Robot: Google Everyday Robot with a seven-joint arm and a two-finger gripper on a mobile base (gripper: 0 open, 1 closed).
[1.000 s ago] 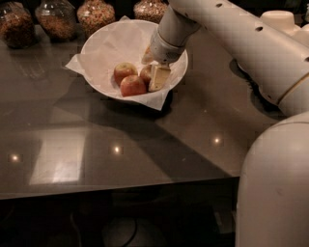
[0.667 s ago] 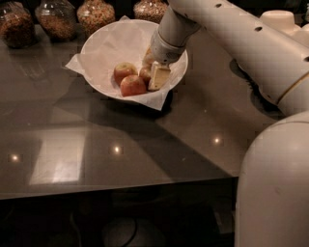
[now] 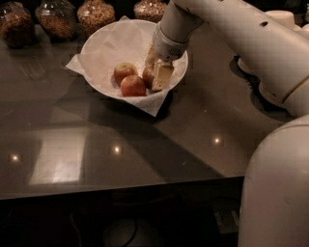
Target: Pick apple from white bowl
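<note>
The white bowl (image 3: 101, 46), lined with crinkled white paper, stands at the back of the dark table and holds three small red apples. My gripper (image 3: 154, 70) reaches down into the bowl's right side. Its fingers (image 3: 162, 76) sit on either side of the rightmost apple (image 3: 147, 77), which is deep red and partly hidden by them. The gripper is shut on this apple, and the apple still rests in the bowl. The other two apples lie just to its left: one (image 3: 123, 71) further back, one (image 3: 133, 86) nearer the front.
Several glass jars (image 3: 95, 14) of dry snacks stand in a row behind the bowl. White cups (image 3: 282, 19) stand at the back right. My arm (image 3: 251, 43) crosses the right side of the dark reflective table (image 3: 96, 140), and my body (image 3: 275, 193) fills the lower right.
Almost nothing has moved. The gripper stays down in the bowl at the rightmost apple, and the apples lie where they were.
</note>
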